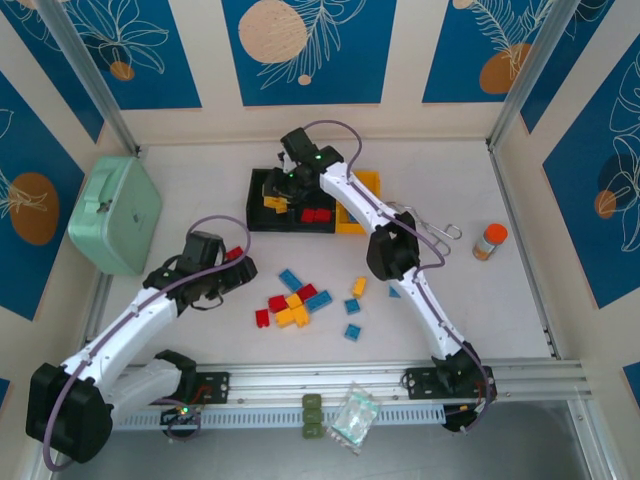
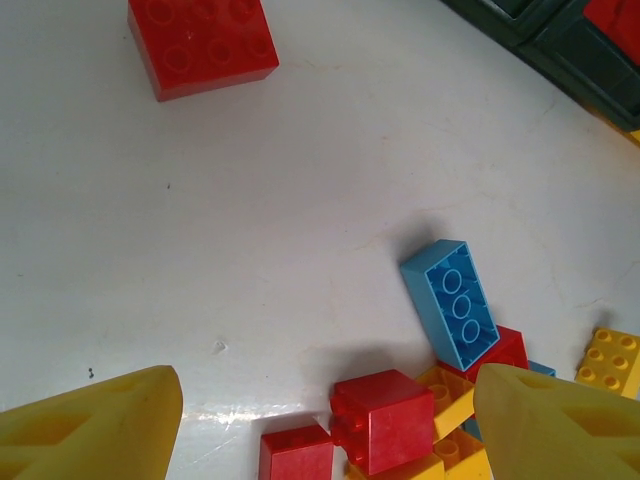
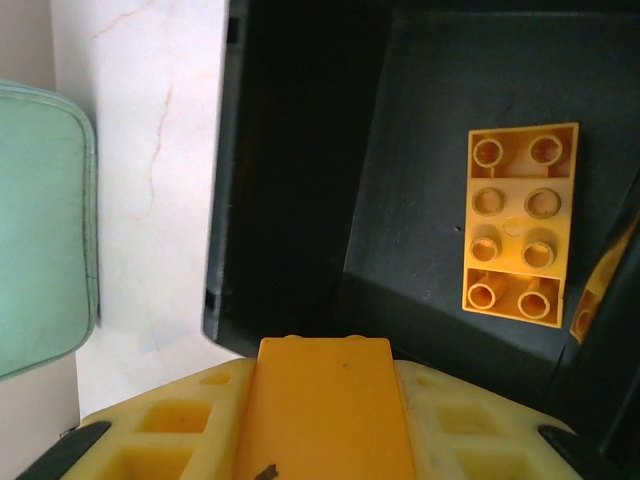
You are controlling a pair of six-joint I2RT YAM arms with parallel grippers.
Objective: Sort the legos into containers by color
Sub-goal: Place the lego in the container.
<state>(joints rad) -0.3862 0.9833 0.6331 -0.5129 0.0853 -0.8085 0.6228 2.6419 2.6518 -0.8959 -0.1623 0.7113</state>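
Two grippers, you said. What is each doing?

The right gripper (image 1: 278, 195) is at the far side, over the left black container (image 1: 258, 212), clenched on a yellow lego (image 3: 325, 400). A second yellow brick (image 3: 520, 225) lies flat inside that container. The left gripper (image 2: 328, 385) is released, with its fingers spread wide. It hangs close above the white table (image 1: 450, 180) at the left edge of the loose pile (image 1: 290, 305).

And where are the other legos?

The pile, red, yellow and blue, sits mid-table, nearer than the containers. A few blue and yellow pieces lie scattered to its right. One red brick (image 2: 200, 45) lies apart, just beside the left gripper. Red legos (image 1: 316, 214) rest in the middle black container. The yellow-orange container (image 1: 368, 185) is rightmost.
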